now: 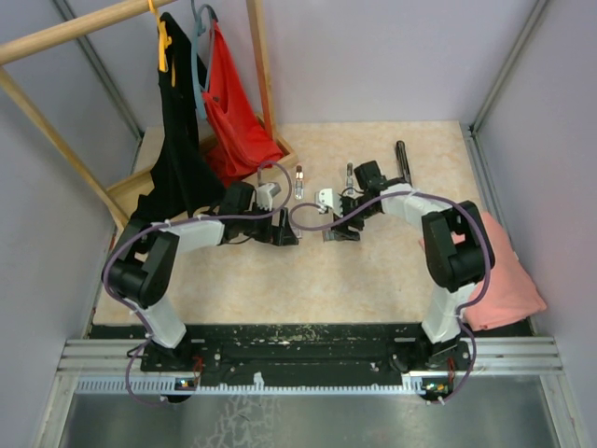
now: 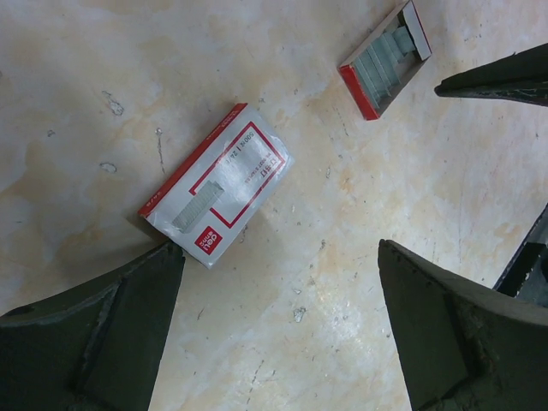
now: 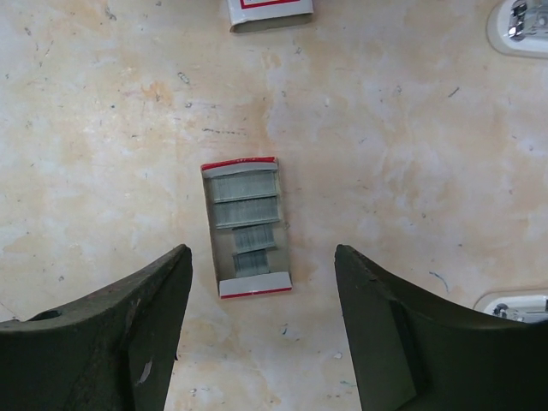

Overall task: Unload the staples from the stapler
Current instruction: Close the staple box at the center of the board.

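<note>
The slim black stapler (image 1: 401,159) lies at the back right of the table, well away from both grippers. Grey strips of staples (image 3: 245,201) lie in an open red-and-white tray (image 3: 255,288) (image 2: 358,90). My right gripper (image 3: 261,250) (image 1: 340,233) hangs open just over the tray's near end, with nothing between its fingers. My left gripper (image 2: 279,247) (image 1: 286,233) is wide open over bare table. The tray's closed box sleeve (image 2: 218,184) lies just beyond its left fingertip (image 2: 163,265).
Two small silvery clip-like pieces (image 1: 299,182) (image 1: 350,173) lie behind the grippers. A wooden rack (image 1: 261,75) with black and red garments stands at the back left. A pink cloth (image 1: 499,271) lies at the table's right edge.
</note>
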Robot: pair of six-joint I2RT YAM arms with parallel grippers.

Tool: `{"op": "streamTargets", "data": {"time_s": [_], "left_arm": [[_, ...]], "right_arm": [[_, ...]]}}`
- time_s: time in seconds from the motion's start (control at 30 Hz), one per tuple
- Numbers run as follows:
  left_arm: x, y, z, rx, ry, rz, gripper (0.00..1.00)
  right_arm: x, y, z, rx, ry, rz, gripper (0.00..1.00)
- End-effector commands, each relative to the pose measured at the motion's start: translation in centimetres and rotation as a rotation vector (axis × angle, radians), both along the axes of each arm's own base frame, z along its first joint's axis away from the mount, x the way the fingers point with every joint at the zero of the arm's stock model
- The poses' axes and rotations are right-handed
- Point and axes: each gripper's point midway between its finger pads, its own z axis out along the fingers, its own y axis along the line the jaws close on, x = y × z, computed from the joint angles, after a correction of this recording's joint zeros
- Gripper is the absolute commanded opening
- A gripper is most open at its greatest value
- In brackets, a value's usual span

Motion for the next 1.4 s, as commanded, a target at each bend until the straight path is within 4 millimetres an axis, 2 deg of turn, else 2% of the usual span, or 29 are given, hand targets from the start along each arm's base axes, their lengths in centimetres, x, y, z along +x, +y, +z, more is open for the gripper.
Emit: {"op": "streamTargets", "data": {"time_s": [0.0, 0.3, 0.57, 0.97, 1.37], "left_arm": [[0.4, -1.3, 0.6, -0.03, -0.023, -0.034, 1.0], [1.1, -2.0, 0.8, -0.036, -0.048, -0.052, 1.0], [2.3, -2.4, 0.6, -0.034, -0.074, -0.053, 1.0], [1.8, -3.2, 0.7, -0.063, -0.066, -0.08, 1.0], [1.1, -4.2, 0.9, -0.081, -0.058, -0.103, 1.0]], "right_arm": [[-0.8, 0.5, -0.6, 0.013, 0.007, 0.073, 0.68], [-1.2, 0.7, -1.2, 0.005, 0.026, 0.103, 0.67], [-1.3, 1.6, -2.3, -0.016, 0.037, 0.093, 0.61], [-0.3, 2.0, -2.6, -0.022, 0.012, 0.044, 0.52], [-0.5, 2.8, -2.6, -0.015, 0.006, 0.036, 0.5]]}}
